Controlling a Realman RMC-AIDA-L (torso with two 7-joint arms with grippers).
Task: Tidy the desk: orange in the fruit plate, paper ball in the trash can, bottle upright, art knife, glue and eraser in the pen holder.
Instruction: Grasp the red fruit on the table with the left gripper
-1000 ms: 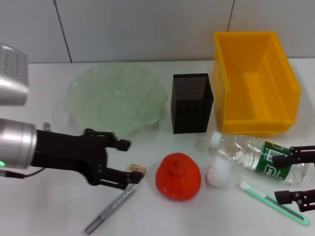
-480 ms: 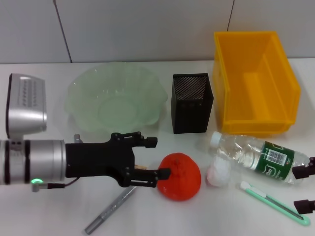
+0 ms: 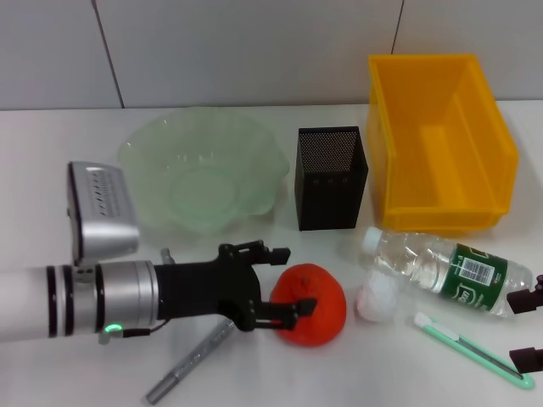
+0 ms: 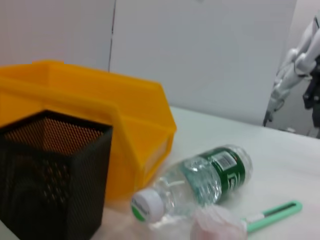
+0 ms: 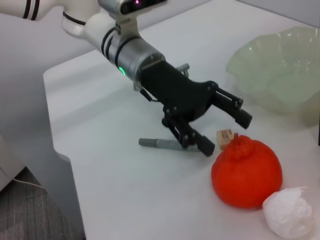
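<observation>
Closing on the orange (image 3: 308, 303), the left gripper (image 3: 288, 278) has been advanced from beside the grey pen (image 3: 188, 362), fingers spread and just short of its left flank. Orange not yet gripped, near the fruit plate (image 3: 144, 182). Right gripper (image 3: 530, 328) withdrawn to the view's edge, jaws apart.

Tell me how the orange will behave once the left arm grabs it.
The orange looks round with a knobbly top, so it may roll if nudged off-centre. Its dimpled skin probably grips fairly well. The left end effector is open at its side, and the orange seems wider than that opening.
</observation>
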